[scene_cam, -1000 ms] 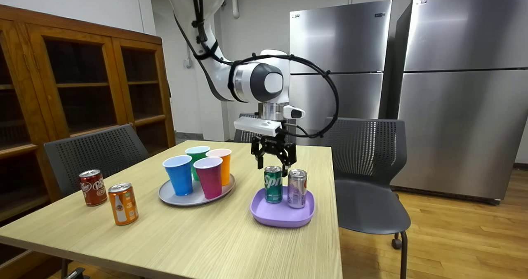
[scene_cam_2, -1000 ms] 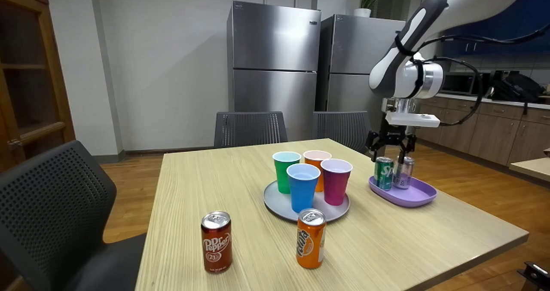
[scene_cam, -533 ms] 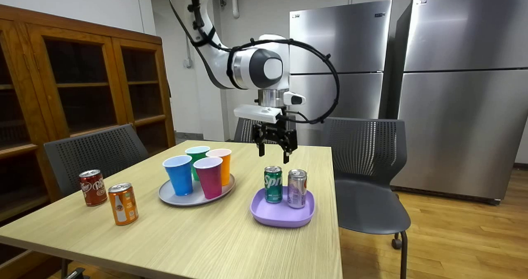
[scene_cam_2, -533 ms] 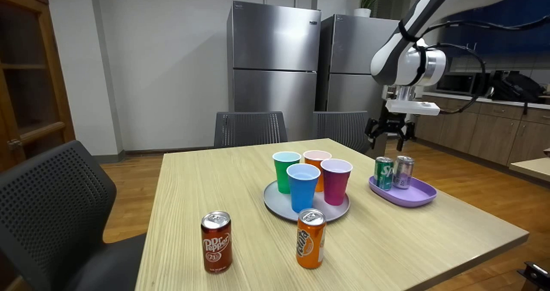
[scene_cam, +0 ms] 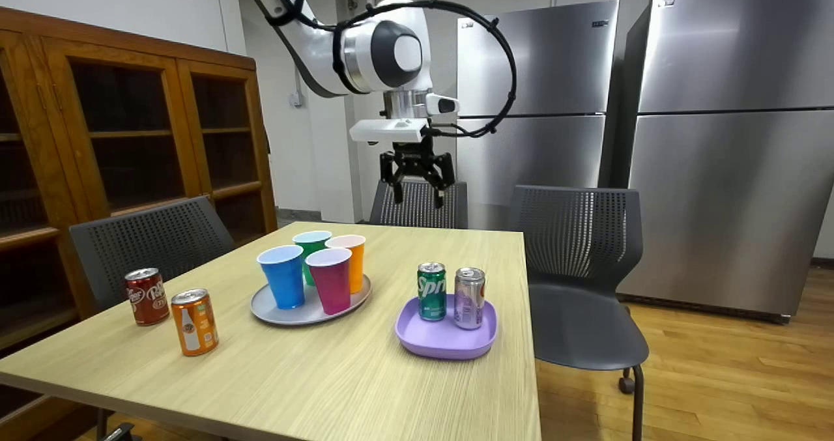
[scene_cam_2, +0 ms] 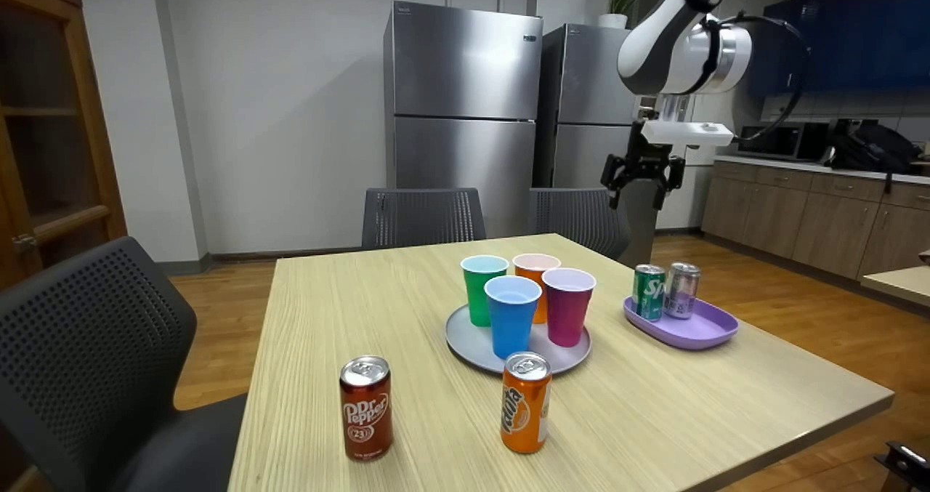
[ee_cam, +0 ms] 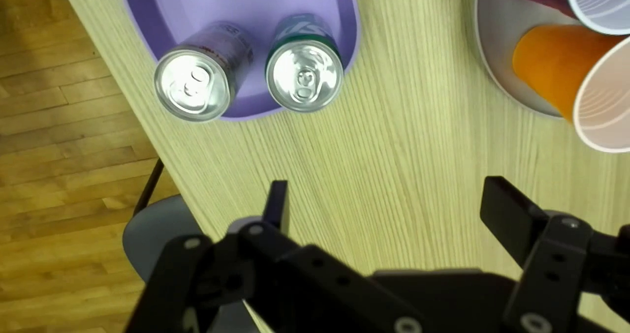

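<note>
My gripper (scene_cam: pixel 417 199) hangs open in the air, well above the table's far side, with nothing between its fingers. In the wrist view the two black fingers (ee_cam: pixel 512 215) stand wide apart over bare wood. Nearest to it are two cans standing upright on a purple tray (scene_cam: pixel 446 344): a green Sprite can (scene_cam: pixel 431 296) and a silver can (scene_cam: pixel 469 301). They stand close side by side. Seen from the wrist, the Sprite can's lid (ee_cam: pixel 305 75) and the silver can's lid (ee_cam: pixel 193 84) lie ahead of the fingers, apart from them.
A grey plate (scene_cam_2: pixel 461 343) carries several cups, among them a blue cup (scene_cam_2: pixel 512 321) and an orange cup (ee_cam: pixel 551 67). A Dr Pepper can (scene_cam_2: pixel 366 412) and an orange Fanta can (scene_cam_2: pixel 525 408) stand on the table. Dark chairs (scene_cam: pixel 580 265) surround it.
My gripper has risen from right at the cans' tops to high above them, drifting a little left in both exterior views. Its jaws have stayed apart. Both cans and the tray have kept their places.
</note>
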Controlling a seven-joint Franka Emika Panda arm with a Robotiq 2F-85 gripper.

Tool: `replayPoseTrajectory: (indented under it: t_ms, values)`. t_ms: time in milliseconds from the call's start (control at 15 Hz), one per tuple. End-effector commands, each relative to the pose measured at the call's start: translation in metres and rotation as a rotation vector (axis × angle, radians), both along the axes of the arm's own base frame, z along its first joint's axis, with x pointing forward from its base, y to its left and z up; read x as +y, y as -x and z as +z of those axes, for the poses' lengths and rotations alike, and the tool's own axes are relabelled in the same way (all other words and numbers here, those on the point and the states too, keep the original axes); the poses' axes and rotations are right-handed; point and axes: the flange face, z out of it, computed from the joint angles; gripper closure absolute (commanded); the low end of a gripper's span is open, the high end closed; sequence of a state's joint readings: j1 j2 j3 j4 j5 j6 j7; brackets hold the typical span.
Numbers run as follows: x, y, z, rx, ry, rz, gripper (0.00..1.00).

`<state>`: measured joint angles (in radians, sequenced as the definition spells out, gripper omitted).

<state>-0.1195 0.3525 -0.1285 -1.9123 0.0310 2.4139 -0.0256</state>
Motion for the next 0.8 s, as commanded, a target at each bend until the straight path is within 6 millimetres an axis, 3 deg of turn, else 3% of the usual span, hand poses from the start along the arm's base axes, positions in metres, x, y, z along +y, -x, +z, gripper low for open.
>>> replayPoseTrajectory:
  t_ms: [0, 333, 733]
  values:
    - [0.041, 0.005, 0.037, -0.001, 0.033, 0.086, 0.00]
    - [0.114, -0.002, 0.071, -0.030, 0.060, 0.251, 0.00]
    - [0.214, -0.002, 0.089, -0.059, 0.039, 0.463, 0.00]
